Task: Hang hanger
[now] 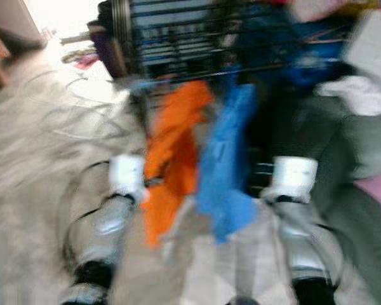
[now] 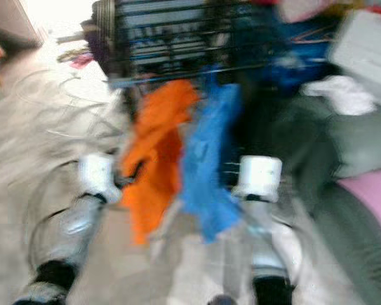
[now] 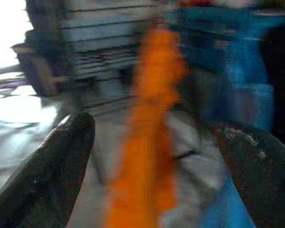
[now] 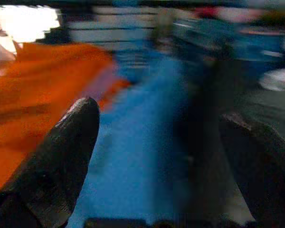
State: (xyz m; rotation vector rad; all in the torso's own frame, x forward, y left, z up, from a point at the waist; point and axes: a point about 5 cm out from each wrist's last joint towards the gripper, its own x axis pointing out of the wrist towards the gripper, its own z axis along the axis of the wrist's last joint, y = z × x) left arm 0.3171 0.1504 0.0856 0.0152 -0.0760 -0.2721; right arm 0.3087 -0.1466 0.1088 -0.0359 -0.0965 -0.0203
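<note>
Your left claw [image 3: 152,142] and right claw [image 4: 156,142] are both spread wide, gripping nothing. The orange garment [image 1: 171,159] and blue garment [image 1: 228,159] hang from the dark rack [image 1: 178,44], probably so they drape freely. The frames are too blurred to make out any hanger.

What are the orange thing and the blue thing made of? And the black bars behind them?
The orange thing and the blue thing look like soft cloth: they droop and fold limply. The pictures are too blurred to tell the weave. The black bars look like thin, stiff metal wire, probably painted or coated, since they run straight and keep their shape.
</note>
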